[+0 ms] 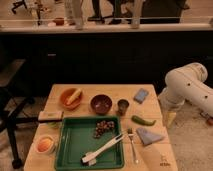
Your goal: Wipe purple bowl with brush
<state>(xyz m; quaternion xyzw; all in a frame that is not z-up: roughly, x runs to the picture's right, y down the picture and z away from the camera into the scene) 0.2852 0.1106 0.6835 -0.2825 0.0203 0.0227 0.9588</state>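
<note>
The purple bowl (101,104) stands upright at the middle of the wooden table (152,155), just behind the green tray (75,142). The brush (104,147) lies diagonally inside the tray, its wider head (89,158) at the front and the white handle pointing to the back right. My arm (187,86) is off the table's right side. My gripper (170,118) hangs well above table height beside the table's right edge, well to the right of both bowl and brush and holding nothing that I can see.
An orange bowl (71,97) with yellow food stands left of the purple bowl, and a dark grey cup (123,106) right of it. A blue sponge (141,95), green vegetable (143,120), grey cloth (148,135) and metal fork (132,144) lie to the right. Dark food (103,128) lies in the tray.
</note>
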